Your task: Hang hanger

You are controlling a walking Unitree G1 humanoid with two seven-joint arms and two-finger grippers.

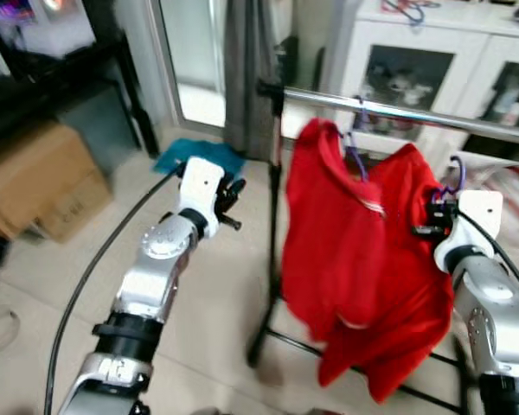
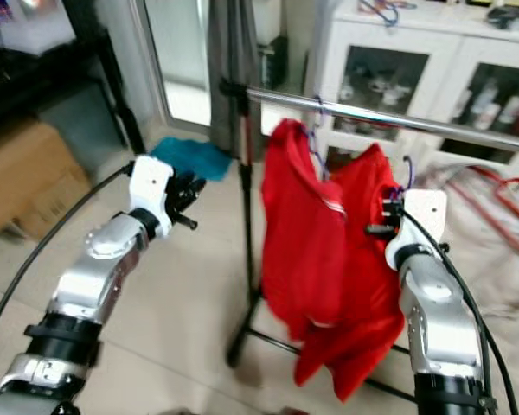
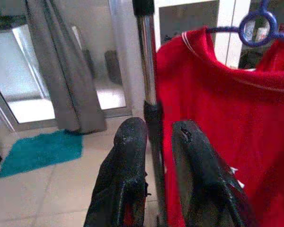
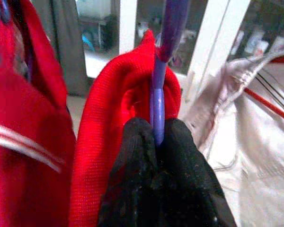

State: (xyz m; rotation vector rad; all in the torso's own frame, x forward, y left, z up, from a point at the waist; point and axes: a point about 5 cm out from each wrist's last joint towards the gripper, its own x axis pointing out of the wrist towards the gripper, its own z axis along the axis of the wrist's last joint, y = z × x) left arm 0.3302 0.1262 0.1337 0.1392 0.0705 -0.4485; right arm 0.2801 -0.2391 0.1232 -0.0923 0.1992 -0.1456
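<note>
The right gripper (image 4: 156, 137) was clamped on the purple hanger (image 4: 163, 56) at its neck, fingers pressed together around the plastic, with the red garment (image 1: 355, 259) draped below. The hanger's hook (image 1: 455, 173) stood just above the gripper and just beneath the chrome rail (image 1: 398, 111) — the rail's long axis ran left to right, slightly far of and above the hook. In judgement, the coming move called for a lift up and over that rail. The left gripper (image 3: 154, 142), fingers slightly apart and holding nothing, sat well to the left near the rack's upright post (image 3: 149, 71). Hook-to-rail contact could not be made out — blur obscured it.
</note>
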